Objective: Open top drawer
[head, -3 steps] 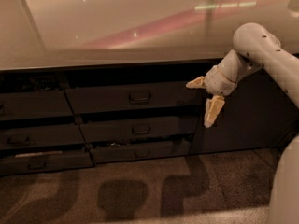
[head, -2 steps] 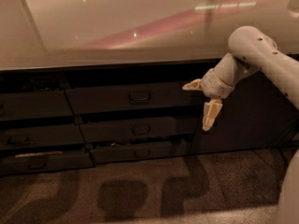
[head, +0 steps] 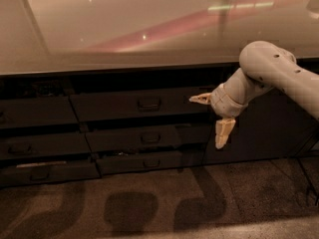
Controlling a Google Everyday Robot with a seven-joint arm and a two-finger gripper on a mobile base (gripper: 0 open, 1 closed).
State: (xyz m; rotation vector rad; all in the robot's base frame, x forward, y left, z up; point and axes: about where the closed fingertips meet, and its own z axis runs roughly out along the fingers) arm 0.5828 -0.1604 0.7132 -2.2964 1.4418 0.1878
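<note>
Okay, I've got the gripper (head: 205, 122) on screen at the right end of the drawer bank. Its two cream, wedge-shaped fingers are splayed wide with nothing between them. One finger (head: 199, 98) points left across the right end of the top drawer (head: 104, 106), and the other (head: 224, 132) hangs down beside the drawer below. I can't tell whether either one touches a front.

The top drawer is the uppermost front in the right-hand stack. It's a flat, dark grey, matte panel just under the counter edge, with a small black loop handle (head: 148, 103) at its centre. That handle sits well to the left of the gripper. Whether the drawer is ajar I can't say from here.

Beneath it are two shallower fronts, the middle drawer (head: 114, 139) and the bottom drawer (head: 124, 162), each with a similar little handle. To the left is a second stack of dark fronts (head: 35, 112). Its lowest front carries a thin pale strip (head: 41, 164), too small for me to read.

The arm (head: 271, 66) is smooth, rounded and off-white, with small dark holes on its elbow shell. Up top, the counter (head: 124, 29) is glossy and pale, with a pinkish streak reflected across it. The floor (head: 259, 193) looks speckled and rough, with dark shadows lying across it.
</note>
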